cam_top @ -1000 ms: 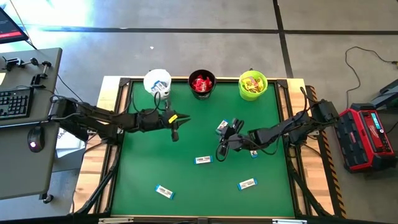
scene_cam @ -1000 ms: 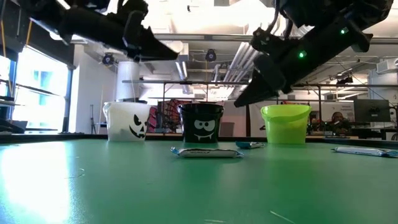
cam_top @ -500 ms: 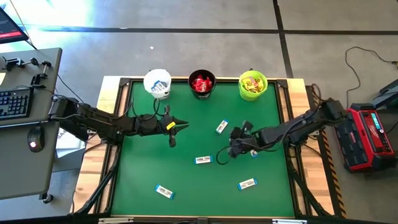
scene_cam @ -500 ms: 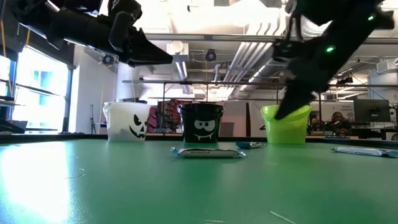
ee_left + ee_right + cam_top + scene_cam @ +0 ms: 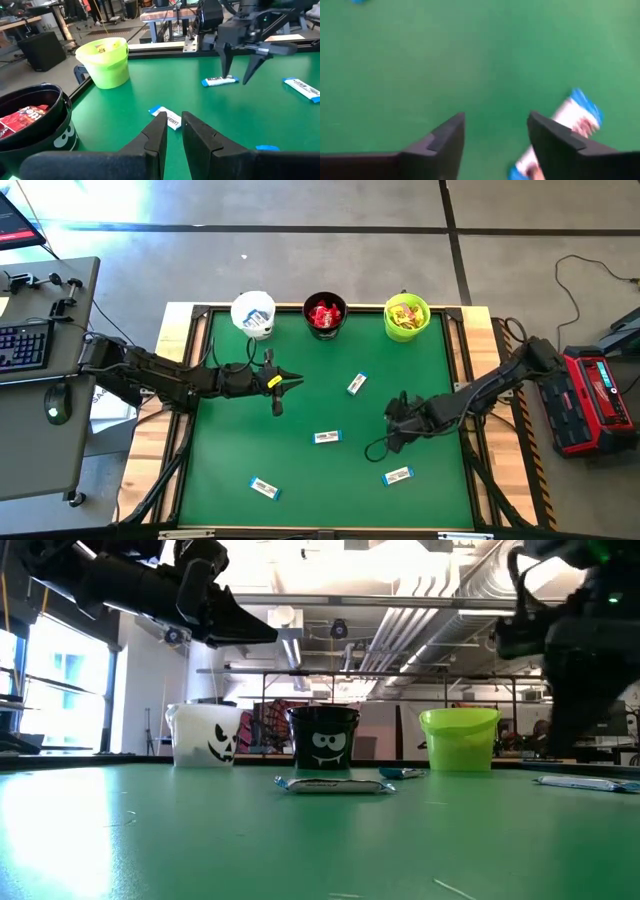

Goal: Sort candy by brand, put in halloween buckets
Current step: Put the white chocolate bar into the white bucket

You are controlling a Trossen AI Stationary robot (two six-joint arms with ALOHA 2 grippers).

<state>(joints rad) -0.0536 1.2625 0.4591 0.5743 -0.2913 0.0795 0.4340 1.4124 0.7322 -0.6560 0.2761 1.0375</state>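
Right tool (image 5: 392, 429), jaws spread and empty, hangs lower right of centre above a white-and-blue bar (image 5: 570, 118) on the green tabletop (image 5: 300, 470). Left tool (image 5: 281, 392), nearly clenched, empty, left of centre.

We counted three buckets at the table's far edge: one white (image 5: 253, 312), one black (image 5: 324, 315), one lime green (image 5: 406, 316). Loose on the green table top (image 5: 300, 470) we tallied four white-and-blue bars in the high view: one mid-table (image 5: 356, 384), one at centre (image 5: 326, 438), one near the front left (image 5: 264, 487), one front right (image 5: 397, 476). Packets inside the buckets we could not count. Two arms were present, with two grippers, left (image 5: 281, 390) and right (image 5: 396, 427).
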